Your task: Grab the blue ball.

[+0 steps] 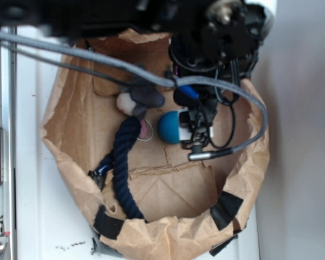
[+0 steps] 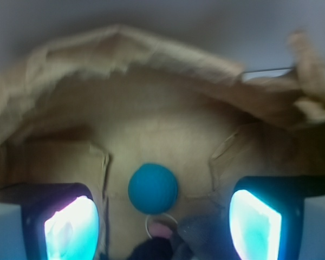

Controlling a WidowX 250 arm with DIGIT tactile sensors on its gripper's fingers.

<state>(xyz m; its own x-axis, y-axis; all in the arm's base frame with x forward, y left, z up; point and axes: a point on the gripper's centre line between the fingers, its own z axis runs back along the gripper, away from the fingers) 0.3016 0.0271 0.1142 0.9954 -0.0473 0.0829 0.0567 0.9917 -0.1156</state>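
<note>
My exterior camera looks straight down from overhead; my wrist camera peers close between the fingers [image 2: 70,230]. Both share the blue ball [image 1: 169,128], at six o'clock on the wrist view.

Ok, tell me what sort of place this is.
Probably a lab test setup, not a home: a crumpled brown paper bin patched with black tape, holding a blue ball, a rope and a plush toy, beneath the robot's hand.

A small teal-blue round ball [image 2: 153,188] rests on crumpled brown paper [image 2: 151,124], between two glowing cyan finger pads [image 2: 71,230] at seven and five o'clock, touching neither.
</note>
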